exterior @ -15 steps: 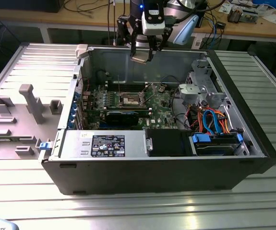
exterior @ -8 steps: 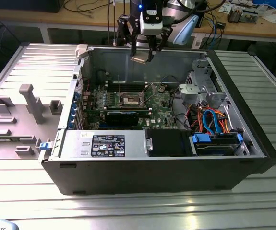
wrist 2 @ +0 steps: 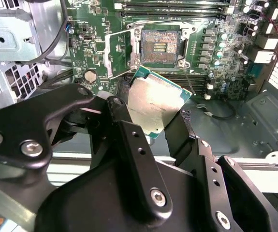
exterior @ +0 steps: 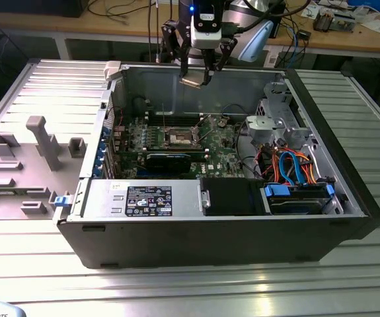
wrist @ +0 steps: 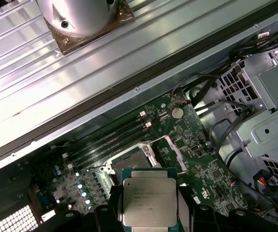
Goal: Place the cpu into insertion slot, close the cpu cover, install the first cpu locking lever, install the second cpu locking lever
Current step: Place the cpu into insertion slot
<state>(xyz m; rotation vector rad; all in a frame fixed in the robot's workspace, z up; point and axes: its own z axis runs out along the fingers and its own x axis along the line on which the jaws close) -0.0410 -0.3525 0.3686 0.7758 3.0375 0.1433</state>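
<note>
One ridged metal table [exterior: 176,290] carried an open computer case [exterior: 209,238], seen in the exterior view with its side panel off and its interior facing upward. A grey moulded fixture tray [exterior: 24,165] lay on the table at the exterior view's left, just beside the case. Inside the case, a green motherboard [exterior: 223,142] covered the floor, and a silver drive cage [exterior: 279,122] stood toward the exterior view's right.

The gripper [exterior: 196,76] hung over the far wall of the case, well above the board. Its two black fingers [wrist 2: 134,145] were pressed inward on the cpu [wrist 2: 155,99], pinching it by opposite edges. The chip sat between the fingertips with its dull silver top turned to the cameras in both wrist views and its green border showing around that metal top. In the exterior view the cpu [exterior: 193,82] appeared as a small pale plate at the lower tip of the gripper, tilted and clear of every part of the case.

The insertion slot [wrist 2: 160,46] lay on the board apart from the held chip, its dark centre and contact field exposed. In the exterior view the insertion slot [exterior: 178,137] sat below the gripper and nearer the camera. The cpu cover [wrist 2: 115,53] stood swung open just beside the slot, its square window visible in the second wrist view.
</note>
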